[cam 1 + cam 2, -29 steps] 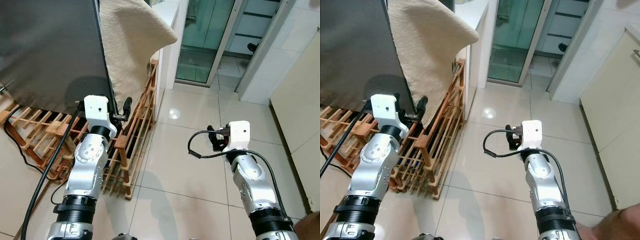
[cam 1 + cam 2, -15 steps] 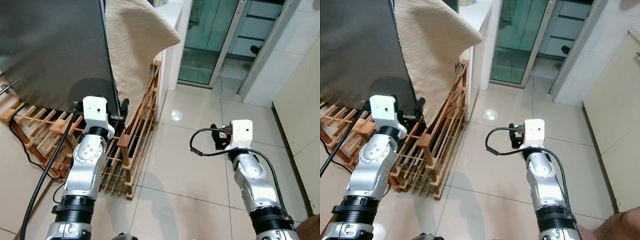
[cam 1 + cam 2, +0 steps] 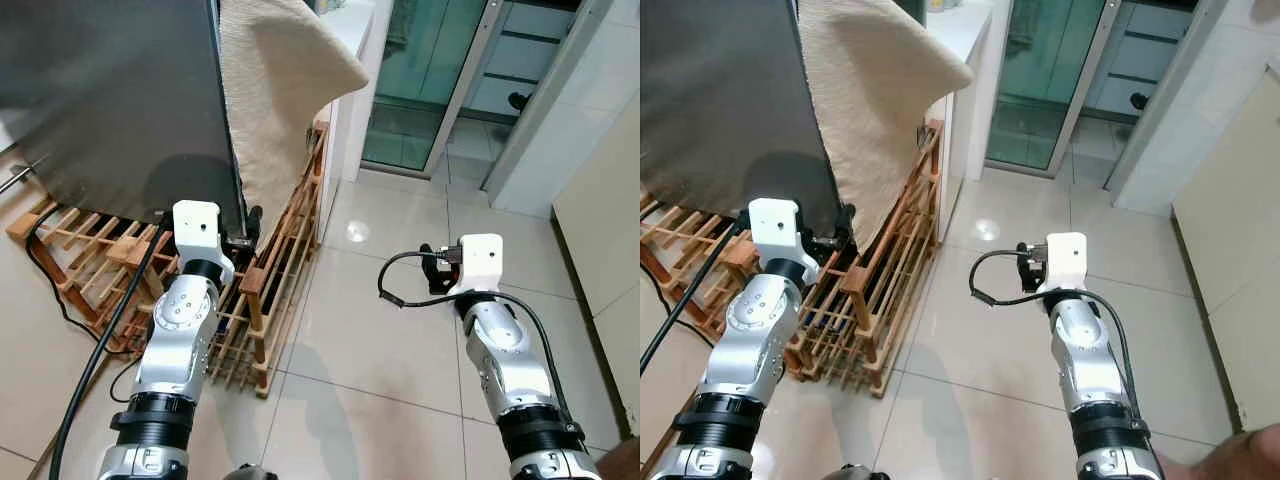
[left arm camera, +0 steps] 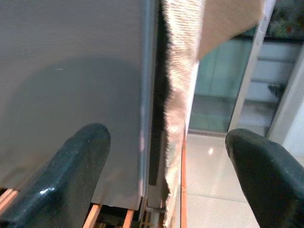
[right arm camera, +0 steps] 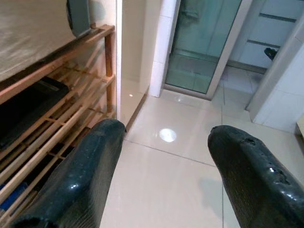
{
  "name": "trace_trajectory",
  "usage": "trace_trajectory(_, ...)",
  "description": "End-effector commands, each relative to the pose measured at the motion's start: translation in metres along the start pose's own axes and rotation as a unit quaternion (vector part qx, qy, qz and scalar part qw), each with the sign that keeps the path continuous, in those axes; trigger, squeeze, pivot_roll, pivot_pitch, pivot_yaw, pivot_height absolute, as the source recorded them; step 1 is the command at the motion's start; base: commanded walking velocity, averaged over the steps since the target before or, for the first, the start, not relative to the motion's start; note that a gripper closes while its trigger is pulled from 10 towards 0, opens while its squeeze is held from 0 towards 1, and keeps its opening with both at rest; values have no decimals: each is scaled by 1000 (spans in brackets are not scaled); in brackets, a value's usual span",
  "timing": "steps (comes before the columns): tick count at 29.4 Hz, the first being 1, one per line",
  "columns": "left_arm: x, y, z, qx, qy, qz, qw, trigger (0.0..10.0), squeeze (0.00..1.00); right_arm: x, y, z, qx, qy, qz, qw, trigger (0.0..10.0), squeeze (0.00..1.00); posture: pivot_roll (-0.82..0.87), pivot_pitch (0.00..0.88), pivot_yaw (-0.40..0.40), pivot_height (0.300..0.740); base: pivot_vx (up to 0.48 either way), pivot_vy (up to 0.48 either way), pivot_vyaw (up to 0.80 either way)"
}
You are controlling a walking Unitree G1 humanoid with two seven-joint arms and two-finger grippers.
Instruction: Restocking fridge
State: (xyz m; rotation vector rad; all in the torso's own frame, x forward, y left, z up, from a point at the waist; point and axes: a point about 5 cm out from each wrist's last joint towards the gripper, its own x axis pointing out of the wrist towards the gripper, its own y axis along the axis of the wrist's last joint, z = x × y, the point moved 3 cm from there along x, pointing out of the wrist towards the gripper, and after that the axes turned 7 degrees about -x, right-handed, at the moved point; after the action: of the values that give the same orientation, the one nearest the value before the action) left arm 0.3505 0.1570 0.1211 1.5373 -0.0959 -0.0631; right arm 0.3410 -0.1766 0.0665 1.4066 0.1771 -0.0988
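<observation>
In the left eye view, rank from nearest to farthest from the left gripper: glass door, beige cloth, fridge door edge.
1. Fridge door edge, right at the left gripper.
2. Beige cloth, draped just past that edge, to the gripper's right.
3. Glass door, across the tiled floor, far right.

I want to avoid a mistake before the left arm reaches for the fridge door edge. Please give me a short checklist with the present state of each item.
1. Left tool open: ok, the fingers stand wide apart.
2. Left tool lined up with the edge of the dark grey metal fridge door: ok, the edge sits between the fingers.
3. Beige woven cloth away from the edge: not ok, it hangs right beside it.
4. Right tool empty: ok, open over the glossy tiled floor.
5. Door sealed or ajar: cannot tell.
</observation>
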Motion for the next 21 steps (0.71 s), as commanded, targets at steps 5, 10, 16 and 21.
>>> trace_trajectory(5,-4,-76,17,85,-49,-197,976,10000,0,4,-42,1,18,-13,-131,991,10000,169,-85,0,-34,740,0,0,0)
trace_trajectory(10,-61,-172,27,153,-104,-427,885,10000,0,-38,-134,-31,81,27,-390,917,10000,173,-95,0,-24,740,0,0,0)
trace_trajectory(16,-108,-207,17,158,-82,-518,836,10000,0,-42,-139,-30,50,26,-415,908,10000,188,-90,0,-20,740,0,0,0)
trace_trajectory(21,-110,-208,18,161,-87,-522,833,10000,0,-43,-140,-29,42,26,-419,906,10000,188,-89,0,-20,740,0,0,0)
